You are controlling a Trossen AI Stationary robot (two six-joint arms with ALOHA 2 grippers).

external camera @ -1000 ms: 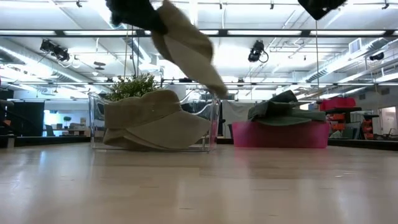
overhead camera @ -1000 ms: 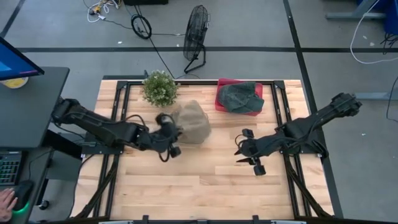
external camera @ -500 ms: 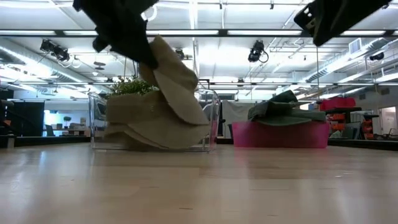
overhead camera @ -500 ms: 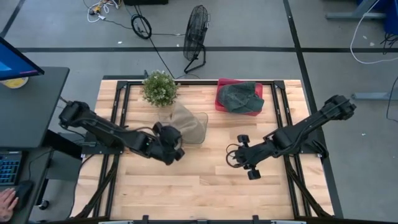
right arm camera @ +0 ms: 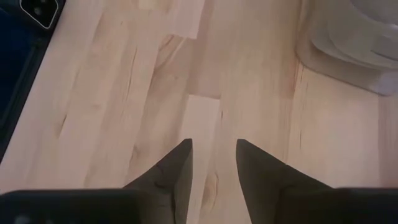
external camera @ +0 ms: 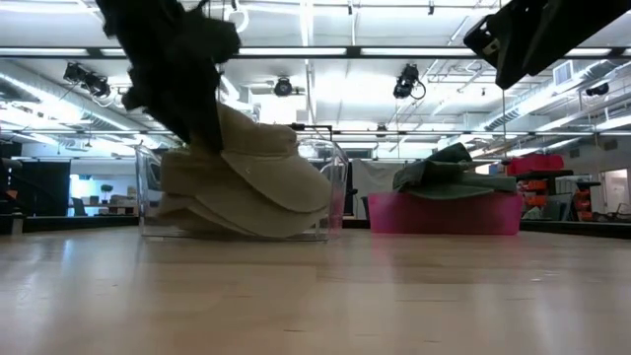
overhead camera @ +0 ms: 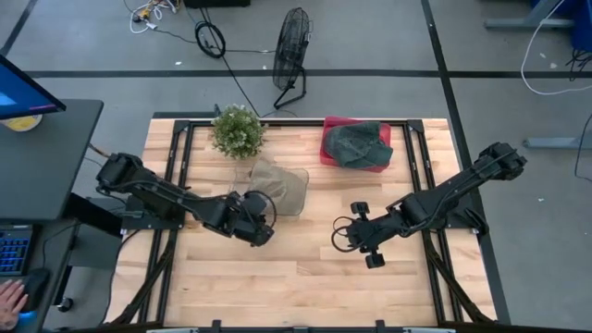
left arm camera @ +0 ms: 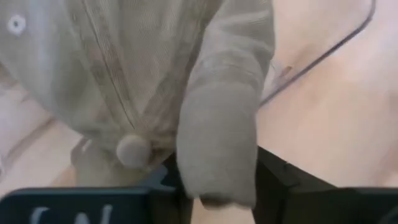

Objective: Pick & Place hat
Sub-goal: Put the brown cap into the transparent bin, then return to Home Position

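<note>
Pale wood planks make up the counter (overhead camera: 296, 277), with both dark arms reaching in over its middle. The left gripper (overhead camera: 262, 208) sits just at the near edge of a clear bin (overhead camera: 298, 176), its fingers (left arm camera: 283, 180) opening around the brim of a tan hat (overhead camera: 277, 185). The hat's crown, with its top button showing in the left wrist view, hangs over the bin and lies on the other tan hats stacked inside (external camera: 246, 192). In the low view the hat (external camera: 261, 148) droops from the dark gripper (external camera: 197, 128) down onto that stack.

The right gripper (overhead camera: 344, 236) hovers over bare counter, well apart from the bin, its fingers (right arm camera: 177, 171) a narrow gap apart and holding nothing.

Farther back, a pink tray (overhead camera: 333, 153) holds a dark green hat (overhead camera: 356, 143), and a small potted plant (overhead camera: 237, 128) stands near the counter's far edge, just behind the bin. Beyond the counter a black floor fan (overhead camera: 292, 46) stands on the grey floor. At the left a dark desk (overhead camera: 37, 157) carries a monitor (overhead camera: 23, 92).
</note>
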